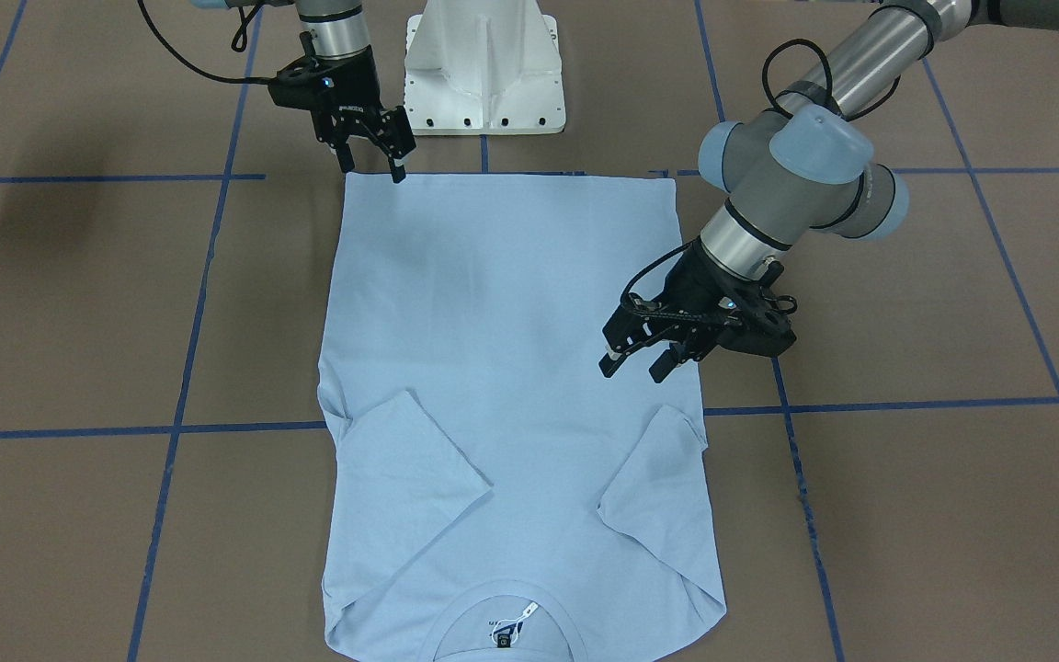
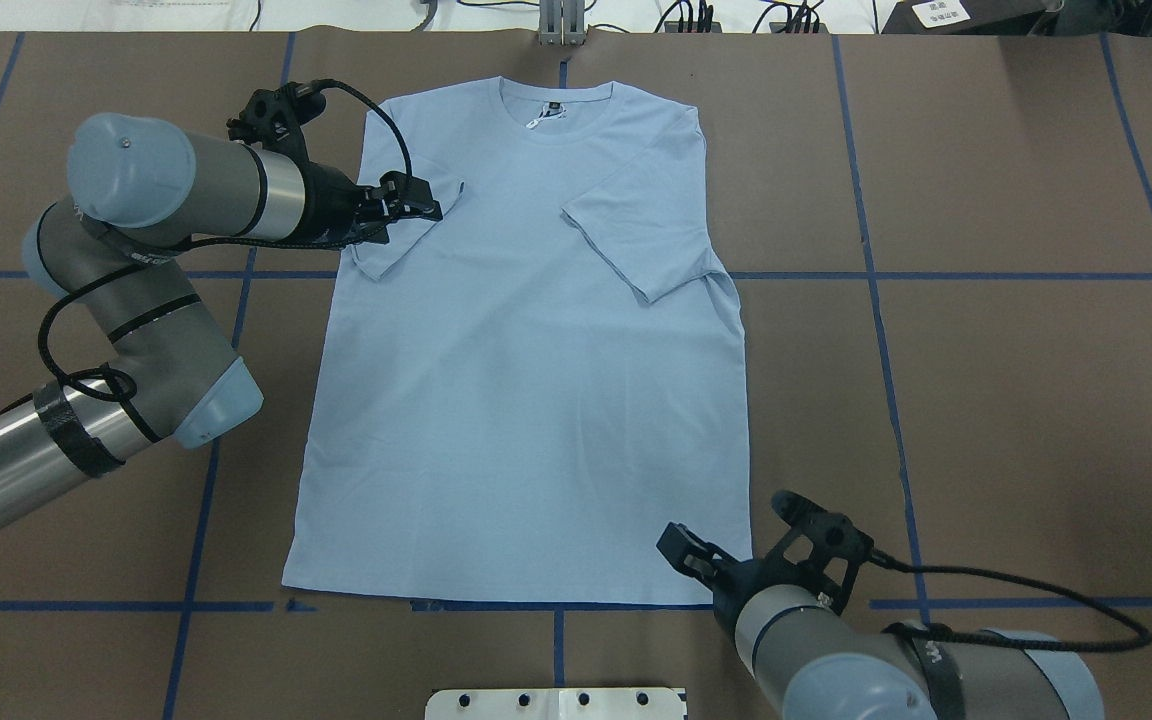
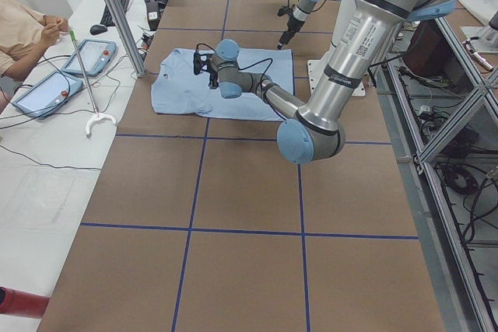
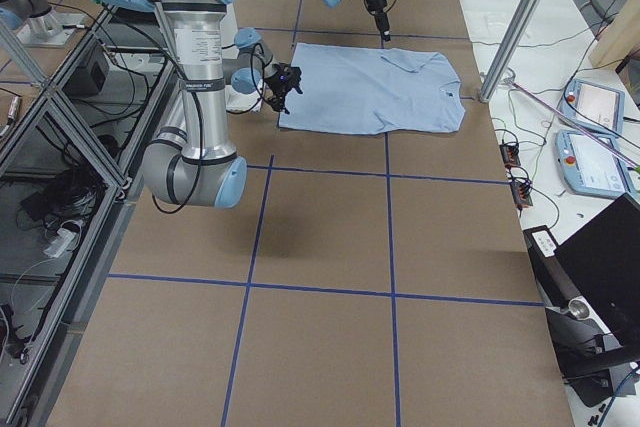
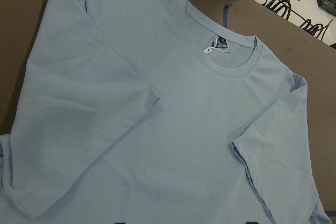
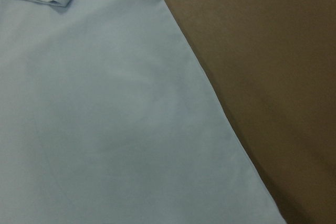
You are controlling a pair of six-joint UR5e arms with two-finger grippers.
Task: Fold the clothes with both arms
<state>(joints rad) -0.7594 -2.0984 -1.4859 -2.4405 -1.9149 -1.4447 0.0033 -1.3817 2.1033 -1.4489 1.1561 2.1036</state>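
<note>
Shirt: T-shirt (image 2: 526, 400) flat on table (image 2: 986, 400), collar (image 2: 556, 100) at far side from robot, both sleeves turned inward onto body.
Left gripper (image 1: 638, 366): jaws parted, empty; hovers over shirt's side by folded sleeve (image 1: 654, 478).
Right gripper (image 1: 370, 167): jaws parted, empty; over hem corner.
Step (judged): hem-to-collar fold next; pinch both hem corners evenly, lift together, keep sleeves tucked.
Obstructions: white pedestal base (image 1: 483, 74) just beyond hem; left gripper well apart from its hem corner.

Even overhead light, soft shadows
</note>
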